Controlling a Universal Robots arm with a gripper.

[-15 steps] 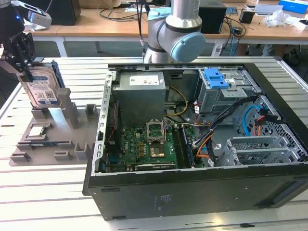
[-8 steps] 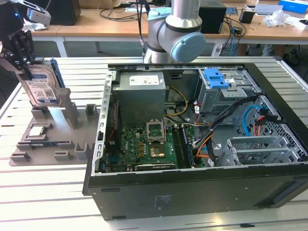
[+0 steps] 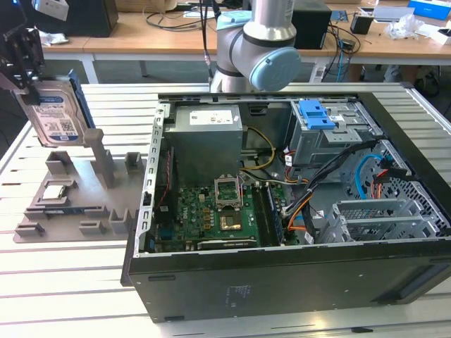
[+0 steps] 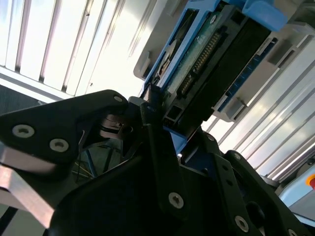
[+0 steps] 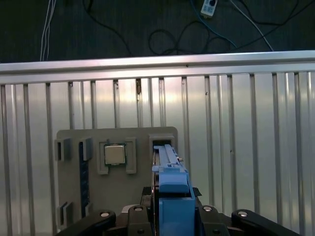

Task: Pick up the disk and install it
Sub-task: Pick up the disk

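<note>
Gripper, mine: black fingers clamped on one end of the disk, whose connector pins and blue side rails show in the second wrist view.

Disk, exterior view: upper left of the frame, hanging on edge from my gripper, label facing the camera, lifted above the tray.

Fixture tray, grey, left of the frame, directly under the disk; upright post just beside the disk's lower corner. Processor chip seated in one tray pocket; open slot beside it.

Table, slatted aluminium, bearing tray and case.

Computer case, side open, centre and right of the frame: motherboard, power supply, grey drive bay topped by a blue caddy.

Arm base, behind the case.

Desks, far edge.
</note>
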